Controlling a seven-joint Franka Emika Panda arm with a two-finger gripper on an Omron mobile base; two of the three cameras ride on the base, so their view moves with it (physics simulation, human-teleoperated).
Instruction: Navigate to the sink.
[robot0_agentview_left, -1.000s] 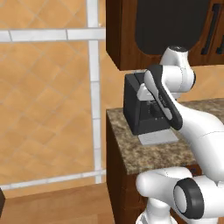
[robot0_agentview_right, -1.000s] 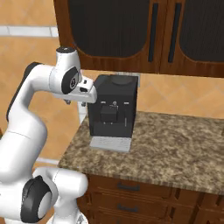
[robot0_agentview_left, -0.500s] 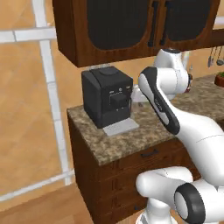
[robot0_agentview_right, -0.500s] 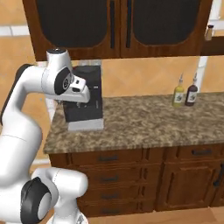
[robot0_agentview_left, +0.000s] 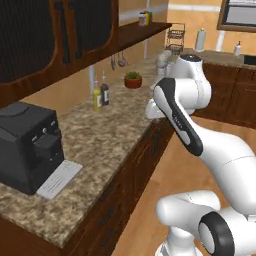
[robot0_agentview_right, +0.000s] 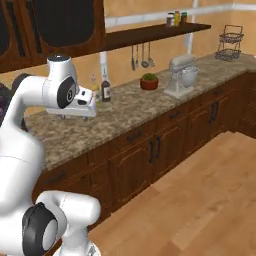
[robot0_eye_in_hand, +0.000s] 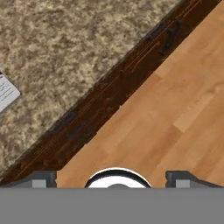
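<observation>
Granite counter (robot0_agentview_left: 100, 150) runs along the wall in the left base view, with a coffee machine (robot0_agentview_left: 27, 147) at its near end and two bottles (robot0_agentview_left: 100, 95) by the back edge. From the right base view, a stand mixer (robot0_agentview_right: 181, 75) and potted plant (robot0_agentview_right: 149, 81) sit further along. Looking down, the gripper (robot0_eye_in_hand: 111, 178) hangs over the counter's front edge and wood floor (robot0_eye_in_hand: 175, 109), fingers spread wide. I cannot tell where the sink is.

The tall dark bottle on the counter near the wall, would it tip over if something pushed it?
Probably yes. The dark bottle looks tall and narrow on a small base, so a push near its neck would likely topple it. It stands close beside the yellow bottle, so it might knock that over too.
</observation>
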